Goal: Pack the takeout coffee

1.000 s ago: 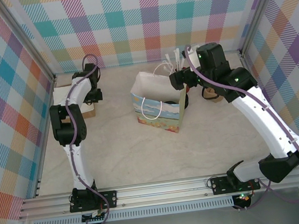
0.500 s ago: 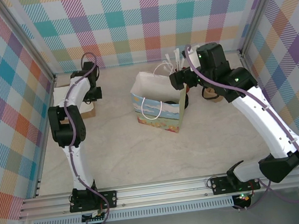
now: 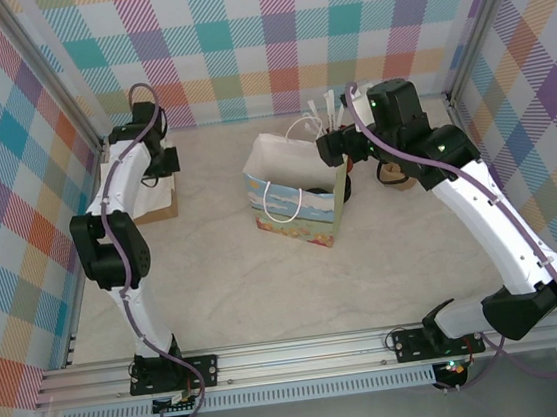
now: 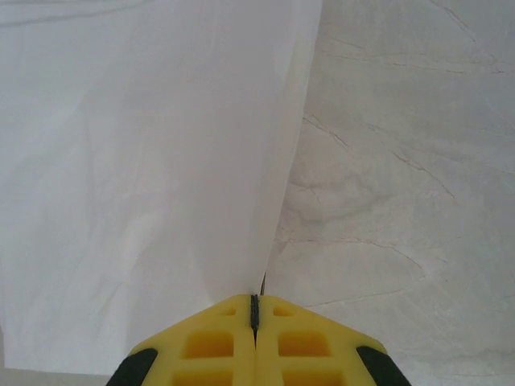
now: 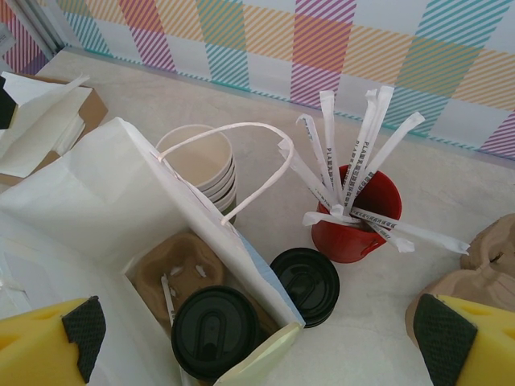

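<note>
The left claw (image 4: 254,315) is being pressed fully shut, fingertip against fingertip, on the edge of a white paper sheet (image 4: 145,177). That sheet is spreading over the left half of the left wrist view, and its right edge is running down into the tips. Bare marbled tabletop (image 4: 402,161) is being shown to the right of it. In the top view this claw is being held at the upper left, over a cardboard box (image 3: 161,210) close to the back wall corner.

The right claw (image 5: 261,338) is being held spread wide, with nothing between its fingers and nothing touched. It is being held above the open mouth of the bag (image 5: 96,209). One finger is seen at the lower left over the bag's inside, the other at the lower right near a pile of cardboard carriers (image 5: 475,265).

The takeout coffee (image 5: 216,330) is being seen lid up inside the bag, seated in a cardboard tray (image 5: 173,277), at the lower middle of the right wrist view. A stack of black lids (image 5: 304,285) is sitting on the tabletop just beside the bag's rim. A red cup of wrapped straws (image 5: 350,229) is just beyond it, and a stack of lidless cups (image 5: 201,161) is behind the bag under its handle (image 5: 233,133).

Open tabletop is being left free across the lower middle of the top view, between the two arms.
</note>
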`<control>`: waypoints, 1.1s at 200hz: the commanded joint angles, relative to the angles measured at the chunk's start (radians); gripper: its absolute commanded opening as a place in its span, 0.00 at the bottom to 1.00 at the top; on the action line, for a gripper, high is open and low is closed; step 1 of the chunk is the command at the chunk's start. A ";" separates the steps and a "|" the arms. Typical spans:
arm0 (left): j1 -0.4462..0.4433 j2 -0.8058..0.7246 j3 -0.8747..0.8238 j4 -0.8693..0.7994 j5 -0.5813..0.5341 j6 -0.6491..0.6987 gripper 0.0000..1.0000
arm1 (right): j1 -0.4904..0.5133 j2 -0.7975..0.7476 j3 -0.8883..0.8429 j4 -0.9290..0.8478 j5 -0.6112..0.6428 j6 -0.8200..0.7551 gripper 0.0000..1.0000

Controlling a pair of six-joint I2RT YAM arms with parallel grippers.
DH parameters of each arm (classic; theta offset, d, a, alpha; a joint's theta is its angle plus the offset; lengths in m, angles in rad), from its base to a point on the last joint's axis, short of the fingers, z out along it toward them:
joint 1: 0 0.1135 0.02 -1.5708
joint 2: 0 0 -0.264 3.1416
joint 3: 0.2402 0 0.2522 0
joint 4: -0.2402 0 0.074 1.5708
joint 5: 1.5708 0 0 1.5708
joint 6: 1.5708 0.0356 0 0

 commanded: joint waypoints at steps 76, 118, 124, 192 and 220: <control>0.114 0.068 -0.061 0.013 0.329 -0.020 0.05 | -0.014 0.016 -0.015 0.009 -0.019 0.004 1.00; 0.140 0.073 -0.066 0.031 0.380 -0.045 0.11 | -0.015 0.019 -0.018 0.002 -0.022 0.006 1.00; 0.142 0.074 -0.066 0.031 0.375 -0.045 0.13 | -0.015 0.019 -0.017 0.000 -0.023 0.005 1.00; 0.160 0.068 -0.057 0.025 0.345 -0.043 0.31 | -0.017 0.021 -0.020 0.000 -0.025 0.007 1.00; 0.168 0.057 -0.065 0.035 0.413 -0.041 0.44 | -0.016 0.025 -0.020 -0.001 -0.026 0.007 1.00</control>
